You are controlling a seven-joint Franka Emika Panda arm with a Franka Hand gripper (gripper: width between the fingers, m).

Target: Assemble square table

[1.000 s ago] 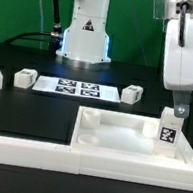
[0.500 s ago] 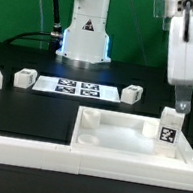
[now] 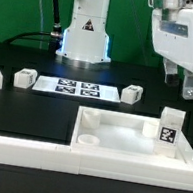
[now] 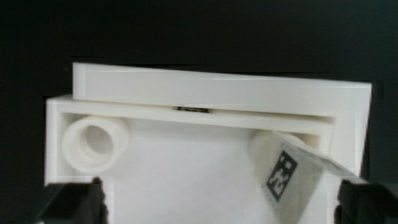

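Gripper (image 3: pixel 179 85): you are looking at it hanging wide open, gripping nothing, above the top's right side.
Top (image 3: pixel 118 138): it is lying against the wall (image 3: pixel 25 152), at the exterior view's right.
Leg (image 3: pixel 166 129): it is standing in the top's right corner.
Loose legs (image 3: pixel 27 77): three are sitting near the marker board (image 3: pixel 78 87), apart from the top.

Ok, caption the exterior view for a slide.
Open gripper hovers above a tagged leg standing in the square top.
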